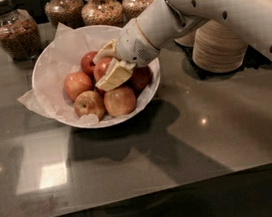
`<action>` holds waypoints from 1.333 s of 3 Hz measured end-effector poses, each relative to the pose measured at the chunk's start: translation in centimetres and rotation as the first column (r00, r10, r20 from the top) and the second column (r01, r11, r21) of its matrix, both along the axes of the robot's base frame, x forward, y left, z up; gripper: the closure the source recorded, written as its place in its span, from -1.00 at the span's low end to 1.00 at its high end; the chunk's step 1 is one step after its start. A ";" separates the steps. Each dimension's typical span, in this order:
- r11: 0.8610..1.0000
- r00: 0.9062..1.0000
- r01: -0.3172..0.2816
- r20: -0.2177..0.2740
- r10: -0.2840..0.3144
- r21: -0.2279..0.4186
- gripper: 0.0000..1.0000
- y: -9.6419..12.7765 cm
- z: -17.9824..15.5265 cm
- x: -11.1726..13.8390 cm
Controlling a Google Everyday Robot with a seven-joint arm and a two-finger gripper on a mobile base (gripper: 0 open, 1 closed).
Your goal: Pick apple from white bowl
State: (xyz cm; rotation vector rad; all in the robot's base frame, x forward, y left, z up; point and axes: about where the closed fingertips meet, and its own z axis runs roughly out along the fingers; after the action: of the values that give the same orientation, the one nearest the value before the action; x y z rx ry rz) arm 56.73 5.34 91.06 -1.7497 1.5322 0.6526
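Apple (102,70) in the white bowl (102,122), right inside the pincer's (98,74) span; grip on it unclear.

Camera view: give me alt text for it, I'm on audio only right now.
The gripper is down inside the white bowl, against a red apple near the middle of the pile, with other apples around it. The paper-lined bowl sits on a glossy table, with filled glass jars behind it.

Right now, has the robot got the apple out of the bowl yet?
Not yet. Done: the gripper is down inside the white bowl. In hand: it sits right at the apple, among other apples. Left: lifting it out of the bowl.
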 end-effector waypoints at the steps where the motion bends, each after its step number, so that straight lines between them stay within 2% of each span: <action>1: 1.000 1.000 0.000 0.000 0.000 0.000 1.00 0.0 0.0 0.0; 2: 0.998 0.999 -0.043 0.011 0.042 0.035 1.00 1.0 1.2 -0.4; 3: 0.986 0.992 -0.114 0.062 0.106 0.125 1.00 2.8 4.9 -1.3; 4: 0.953 0.981 -0.185 0.104 0.164 0.241 1.00 3.9 8.3 -2.4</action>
State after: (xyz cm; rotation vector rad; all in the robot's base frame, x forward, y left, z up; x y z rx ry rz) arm 54.37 9.22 99.33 -1.7071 1.1913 0.8139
